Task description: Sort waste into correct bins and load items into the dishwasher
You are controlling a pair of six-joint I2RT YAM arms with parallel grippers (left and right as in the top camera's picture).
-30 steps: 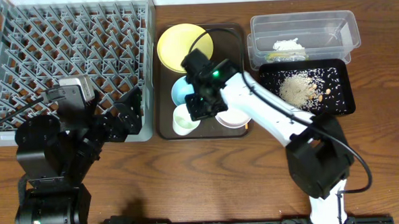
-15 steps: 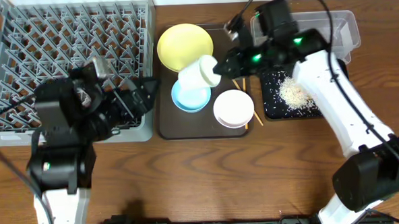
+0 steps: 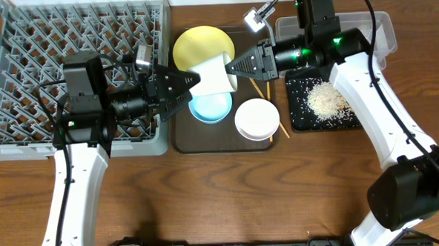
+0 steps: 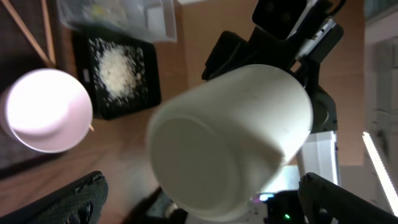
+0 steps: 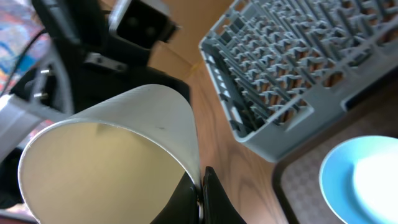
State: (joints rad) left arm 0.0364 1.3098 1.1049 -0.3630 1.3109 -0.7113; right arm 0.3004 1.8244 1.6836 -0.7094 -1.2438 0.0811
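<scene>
My right gripper (image 3: 236,69) is shut on the rim of the white cup (image 3: 214,73), holding it sideways in the air above the brown serving tray (image 3: 220,142). One finger is inside the rim (image 5: 200,186), the other outside. My left gripper (image 3: 194,82) stands open just left of the cup, and the cup's base (image 4: 211,155) faces it between the wide fingers (image 4: 68,199). On the tray lie the yellow plate (image 3: 198,42), light blue bowl (image 3: 211,108), small white bowl (image 3: 256,120) and chopsticks (image 3: 259,88). The grey dishwasher rack (image 3: 68,55) is at the left.
At the right stand the clear tub (image 3: 349,30) with white paper inside and the black tray (image 3: 367,102) with rice-like grains (image 3: 326,100). Both arms reach over the tray's middle. Bare wooden table lies along the front.
My right gripper lifted the white cup off the serving tray and now holds it sideways over the tray. My left arm swung right, bringing its open gripper up to the cup's base.
</scene>
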